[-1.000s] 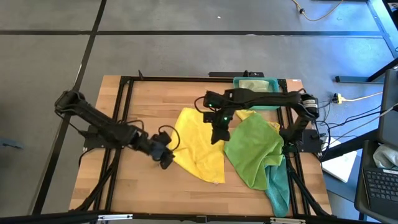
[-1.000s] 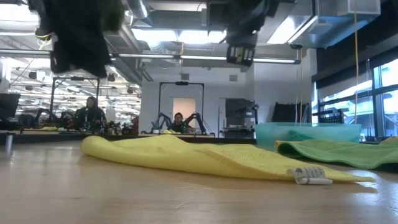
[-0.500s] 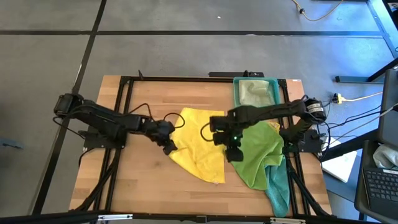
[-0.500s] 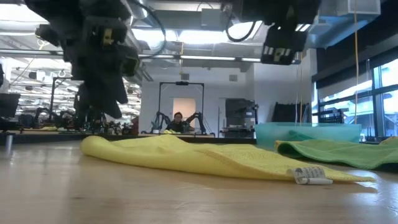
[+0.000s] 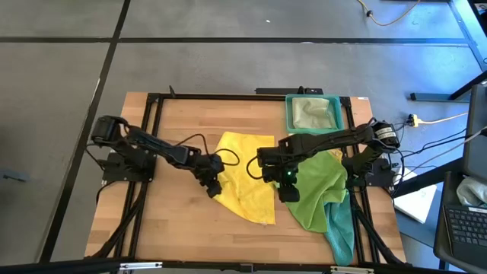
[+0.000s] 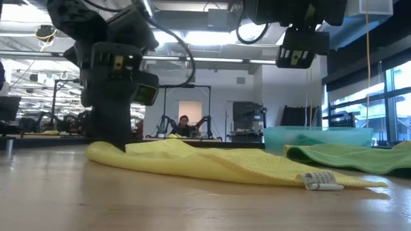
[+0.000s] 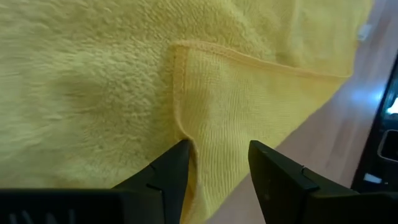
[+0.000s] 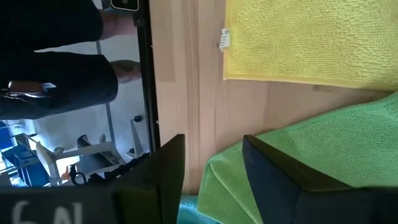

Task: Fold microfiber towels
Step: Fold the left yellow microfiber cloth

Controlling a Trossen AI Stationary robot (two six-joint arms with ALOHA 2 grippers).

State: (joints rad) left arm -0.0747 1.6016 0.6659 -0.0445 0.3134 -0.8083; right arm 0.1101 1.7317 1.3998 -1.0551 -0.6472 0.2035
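A yellow towel (image 5: 247, 179) lies spread on the wooden table, with a white tag (image 6: 319, 181) at its near corner. A bright green towel (image 5: 312, 186) lies to its right, over a teal towel (image 5: 342, 228) that lies near the table's near right corner. A pale olive towel (image 5: 312, 114) lies in the teal tray (image 5: 290, 114). My left gripper (image 5: 214, 185) is open and down at the yellow towel's left edge (image 6: 103, 151). My right gripper (image 5: 288, 194) is open and empty, up in the air (image 6: 298, 54) over the seam between the yellow and green towels. My left gripper (image 7: 217, 165) comes from above with its fingers open, their tips down on the yellow towel at its left edge, where a corner is folded over (image 7: 236, 87). One fingertip (image 7: 180, 155) meets the flap's hem, where the cloth creases. The towel lies flat on the table.
Bare wood (image 5: 175, 129) lies left of and behind the yellow towel. A black frame (image 5: 152, 137) runs round the table. A strip of a second yellow cloth (image 5: 332, 154) shows at the green towel's far right edge. People sit in the room behind (image 6: 185, 125).
My left gripper has gone toward the table's right edge and down onto the yellow towel's left edge. My right gripper has gone from the table's middle toward the near and right edges, to above the green towel's left edge. The towels have kept still.
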